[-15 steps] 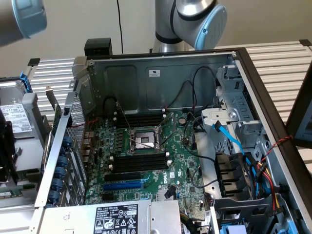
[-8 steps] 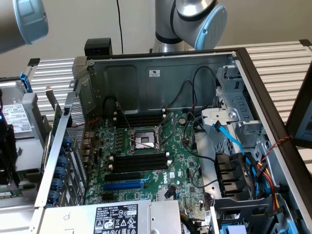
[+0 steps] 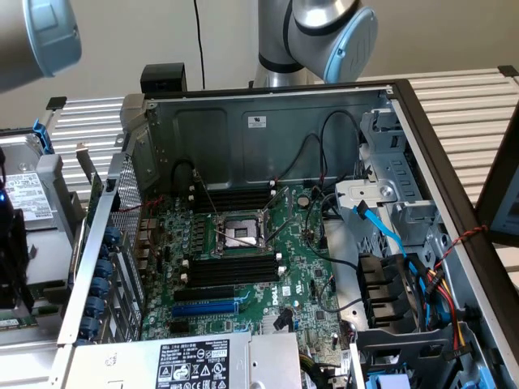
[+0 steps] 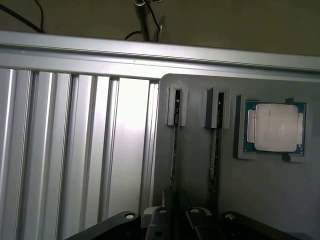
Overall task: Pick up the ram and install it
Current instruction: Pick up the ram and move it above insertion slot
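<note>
Two ram sticks stand on edge in the slots of a grey holder plate (image 4: 195, 175). One ram (image 4: 174, 150) runs straight under my gripper (image 4: 176, 212), and the other ram (image 4: 214, 150) stands one slot over, beside it. My gripper hangs directly above the near end of the first stick. In the exterior view, the open computer case (image 3: 268, 121) shows the green motherboard (image 3: 300, 284) with black memory slots (image 3: 231, 271) on both sides of the processor socket (image 3: 241, 231).
A processor chip (image 4: 275, 127) lies in a recess of the holder plate next to the sticks. A ribbed aluminium table (image 4: 75, 150) borders the plate. In the case, cables (image 3: 324, 154), a drive cage (image 3: 397, 211) and a power supply (image 3: 195, 361) surround the motherboard. The arm's joints (image 3: 324, 32) rise behind it.
</note>
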Controlling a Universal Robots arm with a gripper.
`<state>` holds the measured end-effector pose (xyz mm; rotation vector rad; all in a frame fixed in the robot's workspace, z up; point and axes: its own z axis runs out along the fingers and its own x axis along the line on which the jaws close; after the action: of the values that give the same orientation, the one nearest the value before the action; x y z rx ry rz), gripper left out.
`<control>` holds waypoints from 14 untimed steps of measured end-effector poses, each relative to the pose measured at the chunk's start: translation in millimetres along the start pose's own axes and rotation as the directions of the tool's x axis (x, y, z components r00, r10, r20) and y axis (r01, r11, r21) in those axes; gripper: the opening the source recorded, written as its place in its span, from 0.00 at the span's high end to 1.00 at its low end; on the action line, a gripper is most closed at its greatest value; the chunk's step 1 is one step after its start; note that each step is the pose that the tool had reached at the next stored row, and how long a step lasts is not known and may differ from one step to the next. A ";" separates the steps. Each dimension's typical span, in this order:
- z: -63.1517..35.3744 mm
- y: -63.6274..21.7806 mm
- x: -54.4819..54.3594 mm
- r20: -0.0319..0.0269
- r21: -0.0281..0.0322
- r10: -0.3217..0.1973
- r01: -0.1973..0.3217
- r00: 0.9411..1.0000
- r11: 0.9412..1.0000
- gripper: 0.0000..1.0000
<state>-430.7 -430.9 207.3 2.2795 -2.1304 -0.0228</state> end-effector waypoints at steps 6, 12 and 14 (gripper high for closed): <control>3.7 -0.1 0.0 0.000 0.000 0.000 0.000 1.000 1.000 0.82; 4.5 -0.1 0.0 0.000 0.000 0.000 0.000 1.000 1.000 0.82; 5.2 0.0 -0.2 0.000 0.000 0.000 0.000 1.000 1.000 0.82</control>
<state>-430.9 -430.8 202.1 2.2795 -2.1305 -0.0230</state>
